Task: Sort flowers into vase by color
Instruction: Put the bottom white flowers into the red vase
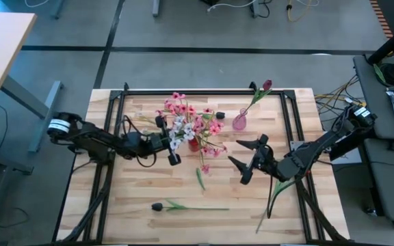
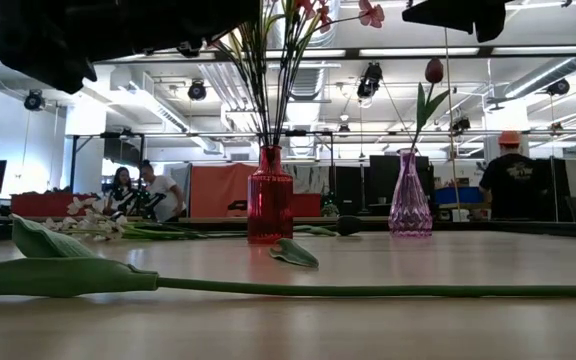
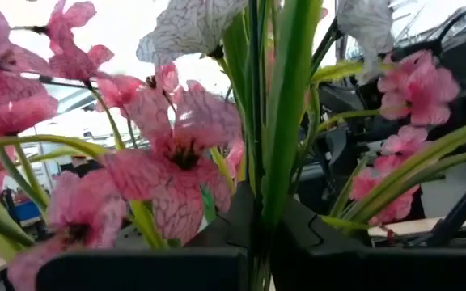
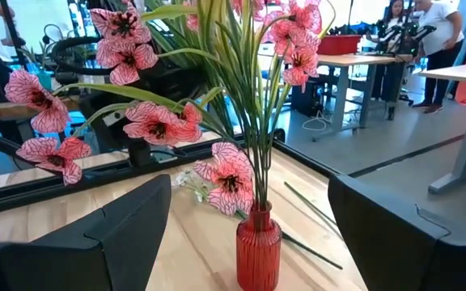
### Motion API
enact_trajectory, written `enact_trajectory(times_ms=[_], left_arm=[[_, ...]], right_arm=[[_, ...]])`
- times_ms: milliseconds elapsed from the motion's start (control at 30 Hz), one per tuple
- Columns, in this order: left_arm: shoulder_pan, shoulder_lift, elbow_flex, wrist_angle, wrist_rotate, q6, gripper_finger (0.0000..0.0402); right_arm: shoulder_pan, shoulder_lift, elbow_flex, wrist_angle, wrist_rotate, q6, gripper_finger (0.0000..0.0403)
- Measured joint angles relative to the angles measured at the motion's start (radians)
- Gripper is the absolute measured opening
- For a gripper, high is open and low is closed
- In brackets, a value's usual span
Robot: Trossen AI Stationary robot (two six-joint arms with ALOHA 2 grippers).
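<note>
The left gripper (image 1: 172, 142) is pinching green stems (image 3: 277, 137) at the ribbed red glass vase (image 4: 258, 249), likely seating them, while the right gripper (image 1: 250, 160) is waiting spread beside it.

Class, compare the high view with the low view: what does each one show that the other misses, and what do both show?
Only the high view: the whole right pincer, open beside the red vase, and the dark bud on the tulip lying on the table.
Only the low view: people in the room behind.
Both: the left pincer, red vase, pink vase holding one tulip, the loose leaf.
</note>
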Motion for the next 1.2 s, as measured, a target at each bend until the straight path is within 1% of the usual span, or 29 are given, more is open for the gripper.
enact_trajectory(times_ms=[333, 800, 1133, 1200], left_arm=[[0.006, 0.007, 0.015, 0.010, 0.000, 0.059, 0.0000], [0.035, 0.007, 0.012, -0.023, -0.008, -0.095, 0.0000], [0.047, 0.007, 0.014, -0.058, -0.012, -0.123, 0.0000], [0.047, 0.007, 0.013, -0.062, -0.034, -0.133, 0.0000]], right_arm=[[0.000, 0.000, 0.000, 0.001, 0.000, 0.000, 0.0325], [0.000, 0.000, 0.000, 0.000, 0.001, 0.006, 0.0325], [0.000, 0.000, 0.000, 0.000, 0.001, 0.008, 0.0325], [0.000, 0.000, 0.000, 0.000, 0.001, 0.009, 0.0325]])
